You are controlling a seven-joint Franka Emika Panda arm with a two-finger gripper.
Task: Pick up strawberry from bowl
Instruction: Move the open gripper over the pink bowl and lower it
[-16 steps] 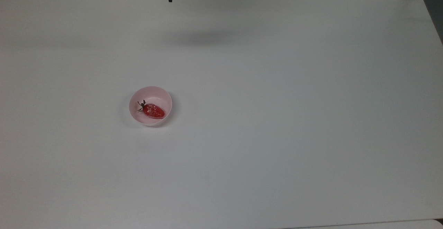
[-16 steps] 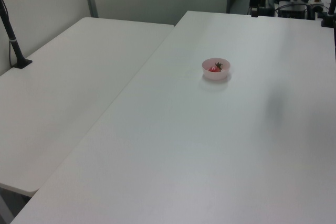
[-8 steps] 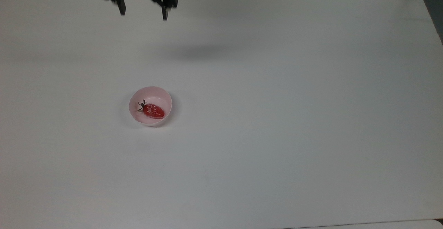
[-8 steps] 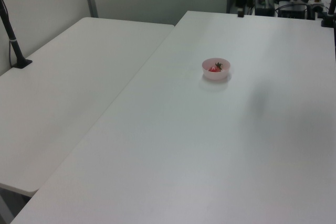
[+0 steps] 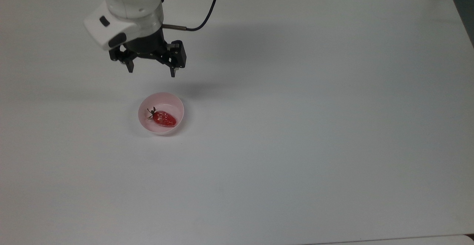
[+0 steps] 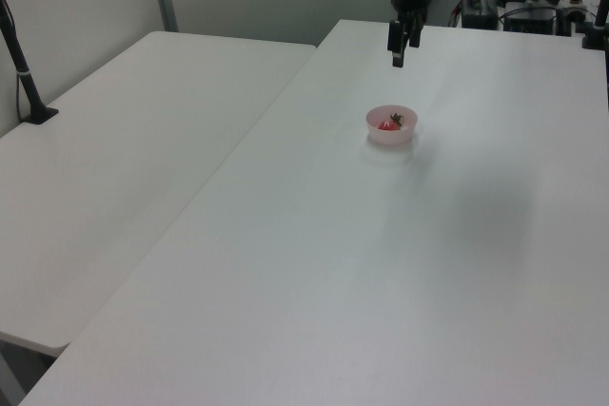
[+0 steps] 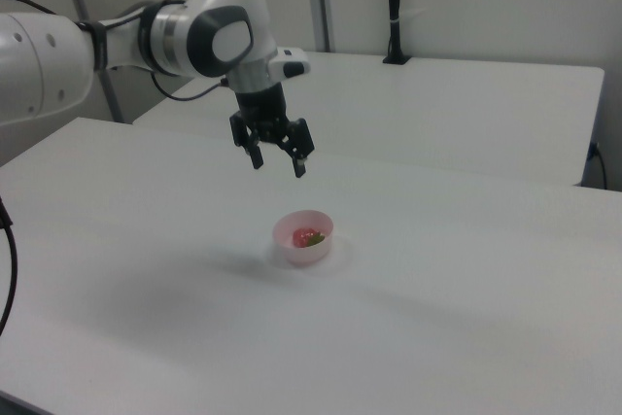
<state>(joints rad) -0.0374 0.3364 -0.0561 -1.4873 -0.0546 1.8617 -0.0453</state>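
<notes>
One strawberry (image 5: 164, 118), red with a dark leafy cap, lying on its side inside one pale pink bowl (image 5: 174, 101); cap toward the top view's left, tip toward the top view's right. Seen again in the right view as a red spot (image 7: 308, 236) low in the bowl (image 7: 321, 222), and in the left view (image 6: 389, 125) against the bowl's near wall (image 6: 392, 137). Bowl standing alone on the white surface (image 5: 296, 126).

Above and beyond the bowl, one gripper (image 5: 151, 72), hanging in the air, well apart from the rim. Two black fingers (image 5: 130, 67), spread wide, with nothing between them. In the top view, strawberry below the gap between the fingers, nearer the finger on the top view's right. In the right view, gripper (image 7: 278, 164) clearly higher than the bowl, fingers pointing down. In the left view, gripper (image 6: 399, 48) hanging over the far part of the surface, past the bowl.

Farther back, white arm (image 5: 127, 0) with one black cable (image 5: 207, 13) looping off it.
</notes>
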